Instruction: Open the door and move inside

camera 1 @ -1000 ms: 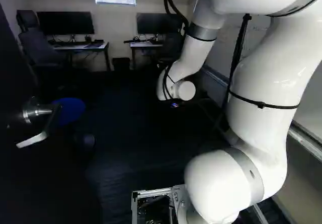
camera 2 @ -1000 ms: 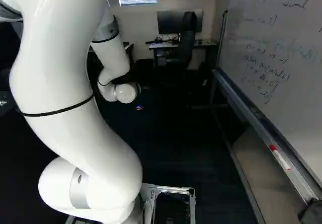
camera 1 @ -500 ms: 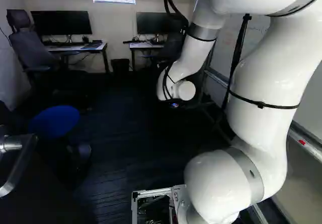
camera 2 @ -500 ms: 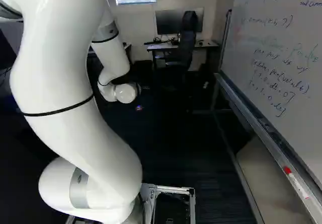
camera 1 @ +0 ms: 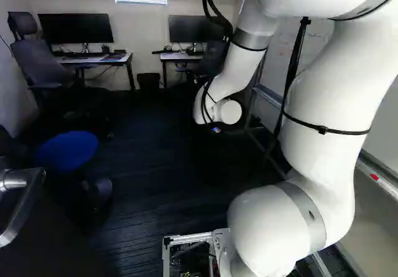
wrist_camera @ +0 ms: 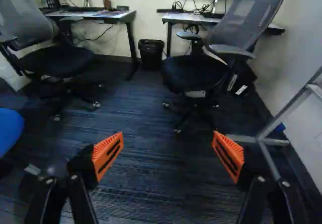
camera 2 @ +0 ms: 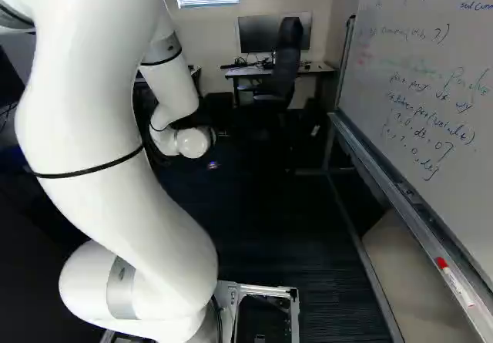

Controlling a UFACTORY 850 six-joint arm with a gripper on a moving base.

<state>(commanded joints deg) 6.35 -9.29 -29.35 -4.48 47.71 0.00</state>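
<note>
The dark door (camera 1: 59, 243) stands open at the near left of the left base view. Its silver lever handle (camera 1: 25, 202) shows at that view's left edge, well apart from my arm's wrist. Beyond the door lies the room's dark floor (camera 1: 161, 165). In the wrist view my gripper (wrist_camera: 167, 156) is open, its orange pads wide apart with only carpet beyond them. Neither finger touches the door or handle. In both base views the fingers cannot be made out against the dark floor.
A blue stool (camera 1: 66, 150) stands just past the door. Office chairs (wrist_camera: 221, 48) and desks (wrist_camera: 90, 15) line the far wall, with a bin (wrist_camera: 151, 53) between the desks. A whiteboard (camera 2: 420, 89) on a metal frame runs along the right side.
The base has moved forward: handle and stool slid toward the lower left of the left base view, and the whiteboard came nearer. Over the last half second little shifts. The arm holds its pose.
</note>
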